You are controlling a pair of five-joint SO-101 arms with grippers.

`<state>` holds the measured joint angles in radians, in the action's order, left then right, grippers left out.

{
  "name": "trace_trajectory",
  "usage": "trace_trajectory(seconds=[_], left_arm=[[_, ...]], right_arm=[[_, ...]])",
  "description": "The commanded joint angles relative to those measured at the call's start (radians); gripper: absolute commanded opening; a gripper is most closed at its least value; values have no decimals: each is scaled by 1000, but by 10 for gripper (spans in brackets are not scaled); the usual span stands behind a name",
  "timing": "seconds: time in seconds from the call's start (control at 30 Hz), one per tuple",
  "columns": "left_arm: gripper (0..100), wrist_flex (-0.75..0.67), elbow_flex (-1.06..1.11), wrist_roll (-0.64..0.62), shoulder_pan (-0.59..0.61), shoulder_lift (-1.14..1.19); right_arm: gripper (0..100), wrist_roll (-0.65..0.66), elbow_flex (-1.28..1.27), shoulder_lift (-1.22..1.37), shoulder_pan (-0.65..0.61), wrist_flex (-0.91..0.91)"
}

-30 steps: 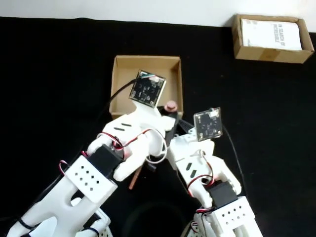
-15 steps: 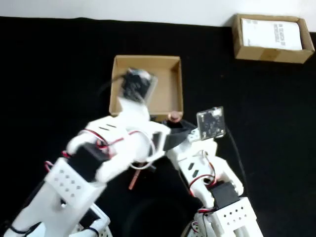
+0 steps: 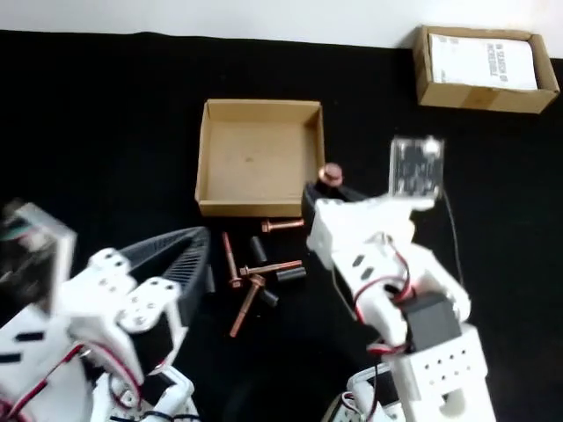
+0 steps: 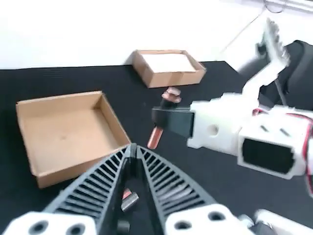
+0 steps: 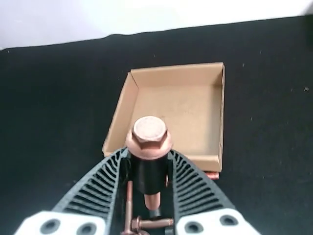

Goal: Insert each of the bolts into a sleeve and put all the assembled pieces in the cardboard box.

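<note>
Jaws of the left gripper (image 3: 201,239) sit pressed together on nothing, near the front-left corner of the cardboard box (image 3: 202,154); loose bolts (image 3: 230,259) and sleeves (image 3: 291,273) lie before its front wall; the right gripper (image 3: 318,189) pinches a sleeved bolt (image 3: 331,173) just outside its right wall; I'd carry it well clear over that rim, then release low inside; black sleeves are hard to count against the black tabletop (image 3: 106,132).

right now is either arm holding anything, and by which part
The right end effector holds a bolt with a sleeve on it, gripped around the sleeve just below the head. The left end effector is shut and empty.
</note>
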<state>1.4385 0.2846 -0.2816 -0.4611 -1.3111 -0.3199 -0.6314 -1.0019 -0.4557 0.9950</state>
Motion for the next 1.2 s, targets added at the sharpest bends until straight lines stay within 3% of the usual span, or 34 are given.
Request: trace_trajectory(seconds=[0.0,0.13,0.3,0.47,0.7,0.93,1.17], left_arm=[[8,38,-15,5,110,-59],[8,52,96,6,266,-157],[8,25,392,6,470,-332],[8,-126,728,6,700,-529],[8,-443,1073,-2,957,-496],[8,-726,1411,-2,1082,-496],[8,-724,1412,-3,1093,-467]], right_arm=[[7,11,206,170,15,28],[7,117,383,390,15,65],[7,322,584,653,18,77],[7,588,750,892,27,74],[7,913,1009,1191,19,70],[7,1178,1184,1440,16,71],[47,1237,1210,1615,-33,76]])
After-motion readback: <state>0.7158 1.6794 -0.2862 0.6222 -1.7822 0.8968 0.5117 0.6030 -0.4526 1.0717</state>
